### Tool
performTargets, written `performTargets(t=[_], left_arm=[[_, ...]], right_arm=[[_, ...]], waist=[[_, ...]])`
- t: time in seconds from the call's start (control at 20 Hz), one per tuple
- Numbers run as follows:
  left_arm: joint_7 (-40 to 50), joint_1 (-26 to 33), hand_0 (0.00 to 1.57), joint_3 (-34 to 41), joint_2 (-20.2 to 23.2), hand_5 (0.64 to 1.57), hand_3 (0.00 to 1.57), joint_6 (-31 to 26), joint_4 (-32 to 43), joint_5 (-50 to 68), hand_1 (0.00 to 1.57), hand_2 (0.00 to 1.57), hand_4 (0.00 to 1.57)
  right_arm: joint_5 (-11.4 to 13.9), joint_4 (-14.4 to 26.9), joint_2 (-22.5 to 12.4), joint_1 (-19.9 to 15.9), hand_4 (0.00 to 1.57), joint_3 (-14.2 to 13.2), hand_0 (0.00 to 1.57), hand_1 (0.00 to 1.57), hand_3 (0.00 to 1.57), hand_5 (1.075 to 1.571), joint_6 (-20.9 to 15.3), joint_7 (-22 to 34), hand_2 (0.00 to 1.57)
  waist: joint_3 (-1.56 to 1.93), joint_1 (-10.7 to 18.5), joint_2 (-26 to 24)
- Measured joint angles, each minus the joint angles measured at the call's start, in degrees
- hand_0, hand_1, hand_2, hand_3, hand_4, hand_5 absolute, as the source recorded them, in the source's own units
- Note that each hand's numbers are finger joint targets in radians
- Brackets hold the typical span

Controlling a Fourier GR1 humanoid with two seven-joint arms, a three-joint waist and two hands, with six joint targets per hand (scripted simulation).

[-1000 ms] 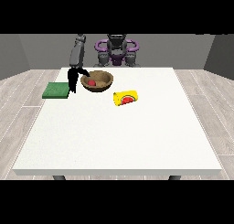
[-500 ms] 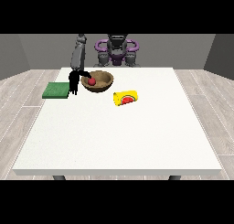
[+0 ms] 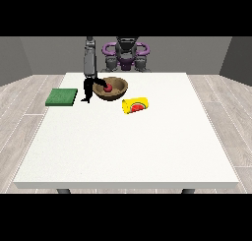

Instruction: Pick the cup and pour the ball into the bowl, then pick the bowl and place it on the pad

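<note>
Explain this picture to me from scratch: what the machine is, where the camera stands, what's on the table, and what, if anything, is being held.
The machine is a humanoid robot standing behind a large white table. The camera stands across the table and faces it, so the robot looks small at the top and its arms reach toward you.

On the table: a brown bowl with a red ball inside, a yellow cup lying on its side just in front of the bowl, and a flat green pad near the table's left edge.

The black hand at the view's left is at the bowl's left rim, with one part reaching over the rim; whether it grips the bowl is too small to tell. The other hand isn't visible over the table.
</note>
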Motion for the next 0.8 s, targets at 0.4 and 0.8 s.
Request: performTargets(t=[0.4,0.8], left_arm=[[0.0,-0.3,0.0,1.1,1.7,1.547,0.0,-2.1,1.3,1.3,0.0,0.0,0.0],[-2.0,3.9,0.0,2.0,2.6,1.547,0.0,-3.3,7.8,0.2,0.0,0.0,0.0]], right_arm=[[5.2,-2.8,-1.4,2.5,1.17,2.2,1.57,1.57,1.57,1.448,-7.2,4.2,1.57],[13.1,-7.7,-6.4,2.3,1.26,8.1,1.57,1.57,1.57,1.464,-11.4,24.9,1.57]], waist=[[-0.52,1.5,-0.1],[0.84,-2.0,-5.7]])
